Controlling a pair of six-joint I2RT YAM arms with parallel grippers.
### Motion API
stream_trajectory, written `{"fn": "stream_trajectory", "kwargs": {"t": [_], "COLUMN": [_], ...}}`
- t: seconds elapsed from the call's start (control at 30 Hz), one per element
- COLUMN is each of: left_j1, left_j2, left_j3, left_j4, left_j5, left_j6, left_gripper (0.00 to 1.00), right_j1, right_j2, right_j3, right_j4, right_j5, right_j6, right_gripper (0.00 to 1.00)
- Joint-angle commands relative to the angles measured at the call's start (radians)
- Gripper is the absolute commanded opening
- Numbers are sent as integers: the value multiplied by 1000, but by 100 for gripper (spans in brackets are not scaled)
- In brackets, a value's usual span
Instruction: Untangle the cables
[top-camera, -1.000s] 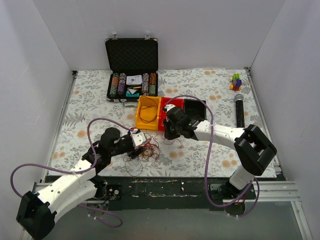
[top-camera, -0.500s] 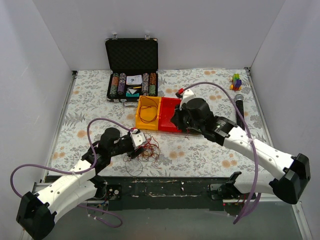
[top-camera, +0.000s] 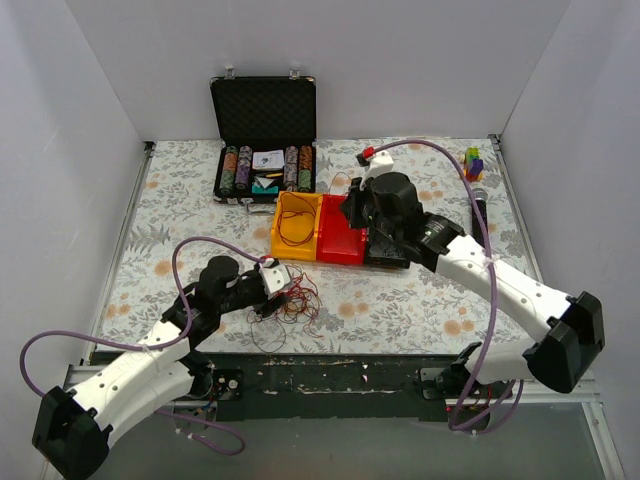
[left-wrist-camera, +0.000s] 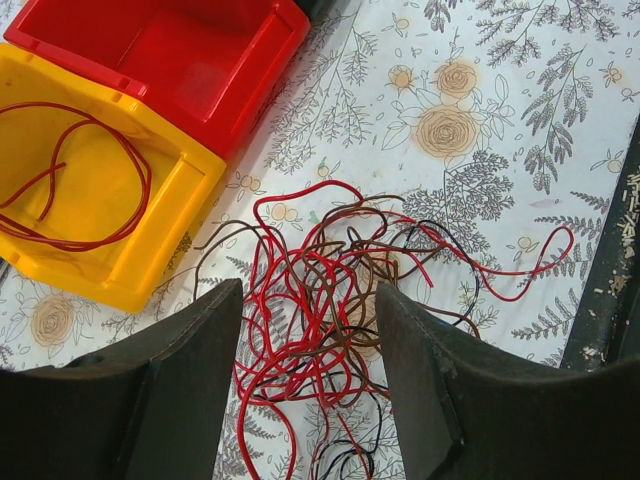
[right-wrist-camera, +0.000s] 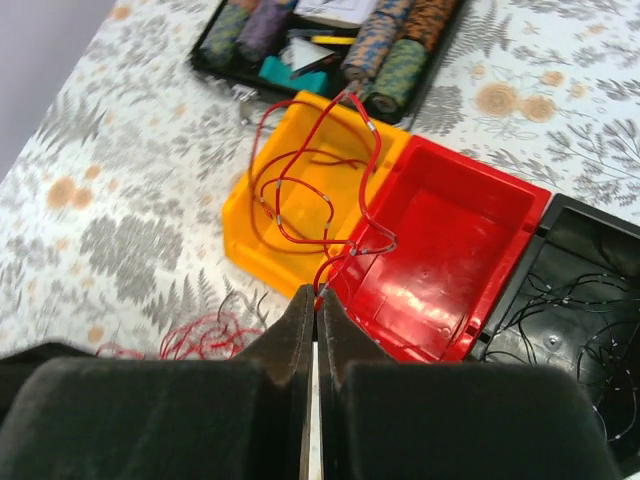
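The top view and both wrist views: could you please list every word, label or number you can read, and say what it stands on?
No text can be read in any view.
White card in the case: print too small and blurred to read.
Chips: markings too small to read.
Microphone: no label shows.
Yellow bin, red bin: no label shows.
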Motion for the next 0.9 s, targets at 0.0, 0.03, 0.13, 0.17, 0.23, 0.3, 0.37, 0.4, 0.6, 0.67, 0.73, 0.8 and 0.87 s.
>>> {"fn": "stream_trajectory", "kwargs": {"t": [0.0, 0.03, 0.13, 0.17, 0.23, 0.3, 0.37, 0.4, 0.6, 0.67, 0.73, 0.8, 0.87], "left_j1": [7, 7, 7, 7, 7, 7, 7, 8, 7, 7, 7, 7, 7], "left_j2": [-23, -23, -31, -36, -40, -45, -50, -51, -56, -56, -56, -56, -54], "left_j3": [29, 29, 28, 26, 25, 22, 18, 17, 9, 8, 11, 12, 15], "left_j4": [-3, -3, -3, -3, -5, -8, -11, -12, -13, -13, -14, -14, -16], "left_j5": [20, 20, 22, 22, 22, 20, 22, 22, 25, 29, 31, 29, 28], "left_j6": [0, 0, 2, 2, 2, 2, 3, 3, 3, 3, 3, 2, 2], "left_gripper": [55, 55, 55, 55, 54, 54, 54, 54, 54, 54, 54, 54, 54], "right_j1": [-27, -27, -26, -27, -38, -53, -67, -70, -79, -86, -90, -99, -106], "right_j2": [94, 121, 171, 180, 180, 189, 217, 224, 252, 258, 263, 274, 286], "right_j3": [20, 34, 25, 2, -67, -109, -98, -102, -159, -194, -231, -253, -251], "right_j4": [99, 99, 168, 222, 355, 441, 431, 443, 467, 483, 506, 518, 501], "right_j5": [156, 182, 194, 182, 136, 111, 114, 116, 160, 160, 154, 147, 154], "right_j6": [128, 136, 143, 134, 119, 125, 139, 139, 145, 153, 154, 160, 166], "right_gripper": [1, 1, 1, 1, 1, 1, 1, 1, 1, 1, 1, 1, 1]}}
